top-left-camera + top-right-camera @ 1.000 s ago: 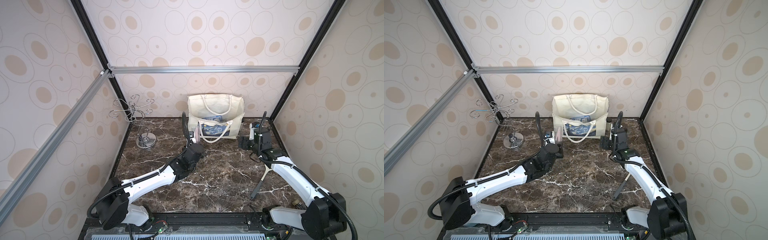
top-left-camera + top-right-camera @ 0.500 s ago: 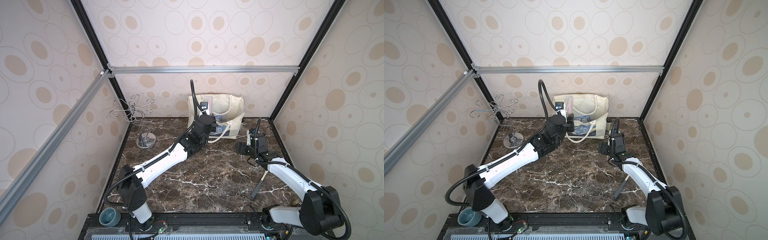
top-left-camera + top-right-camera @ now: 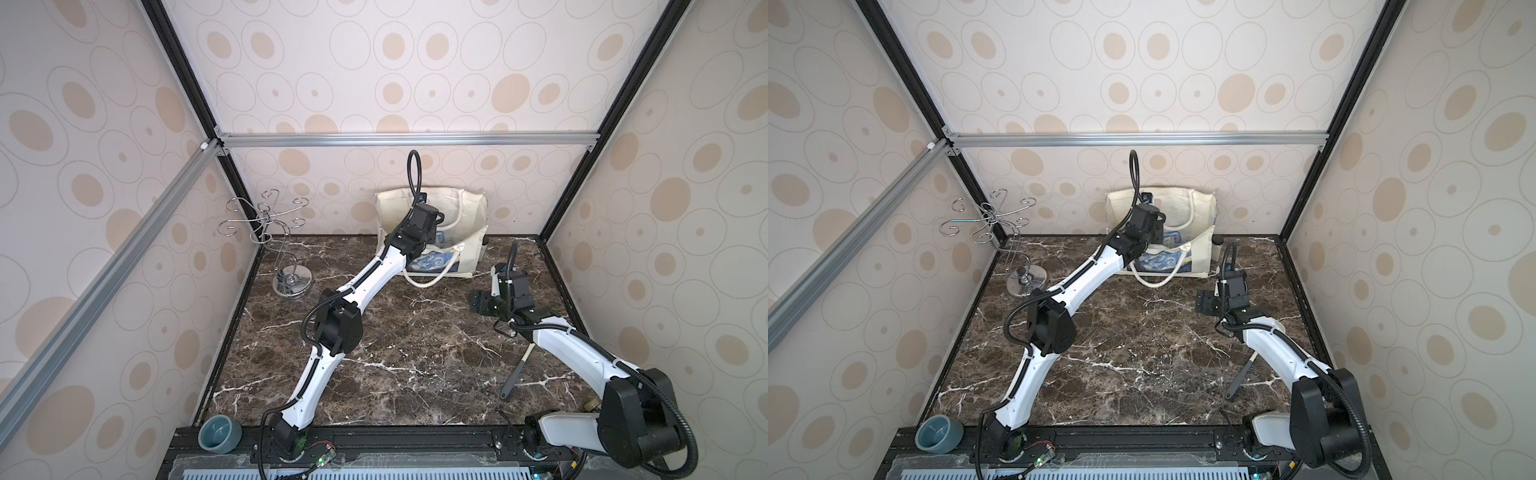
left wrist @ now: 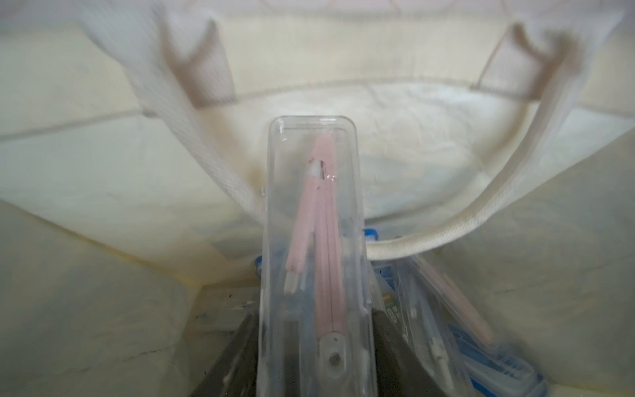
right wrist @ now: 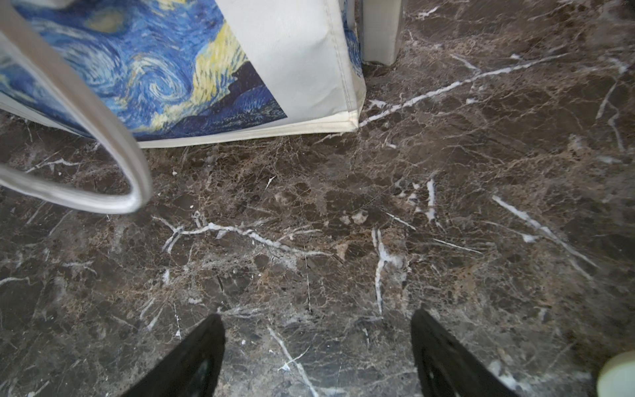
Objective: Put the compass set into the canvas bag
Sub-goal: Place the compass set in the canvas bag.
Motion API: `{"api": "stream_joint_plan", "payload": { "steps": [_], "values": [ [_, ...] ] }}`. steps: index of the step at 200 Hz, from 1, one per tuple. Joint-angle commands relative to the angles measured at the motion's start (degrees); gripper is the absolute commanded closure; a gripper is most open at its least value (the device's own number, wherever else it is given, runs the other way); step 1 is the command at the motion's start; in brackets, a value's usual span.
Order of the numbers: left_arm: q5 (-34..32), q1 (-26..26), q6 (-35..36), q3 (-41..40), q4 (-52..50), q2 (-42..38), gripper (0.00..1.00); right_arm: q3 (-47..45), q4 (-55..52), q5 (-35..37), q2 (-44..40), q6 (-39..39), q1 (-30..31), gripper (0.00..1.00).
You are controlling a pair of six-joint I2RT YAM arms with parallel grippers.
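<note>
The cream canvas bag (image 3: 467, 216) with a starry-night print stands open at the back of the marble table in both top views (image 3: 1202, 249). My left gripper (image 3: 429, 226) reaches down into its mouth. In the left wrist view it (image 4: 314, 330) is shut on the compass set (image 4: 316, 240), a clear case with a pink compass, held inside the bag (image 4: 103, 172) above its floor. My right gripper (image 3: 482, 302) hovers open over bare marble, right of the bag's front corner (image 5: 295, 51), with nothing between its fingers (image 5: 192, 357).
Other clear cases with blue parts (image 4: 446, 319) lie on the bag's floor, and a rope handle (image 4: 481, 213) sags across the opening. A wire hook stand (image 3: 286, 249) is at back left. A dark utensil (image 3: 515, 374) lies front right, and a grey-blue bowl (image 3: 220, 434) sits at the front left edge.
My left arm lifted the compass set from the table before the bag, rose over the rim and came down into the bag's mouth. The right gripper sank lower, still open.
</note>
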Motion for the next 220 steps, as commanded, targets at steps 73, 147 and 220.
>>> {"api": "stream_joint_plan", "payload": {
  "steps": [73, 147, 220],
  "values": [
    [5.2, 1.3, -0.9, -0.3, -0.4, -0.7, 0.26, 0.5, -1.0, -0.9, 1.9, 0.8, -0.3, 0.13],
    [11.7, 1.0, 5.7, -0.3, 2.2, -6.2, 0.00, 1.3, -2.2, 1.3, 1.6, -0.1, -0.4, 0.13],
    [7.0, -0.7, 14.0, -8.1, 4.7, -18.1, 0.00, 1.4, -2.6, 6.1, 0.9, -2.6, -1.5, 0.12]
  ]
}}
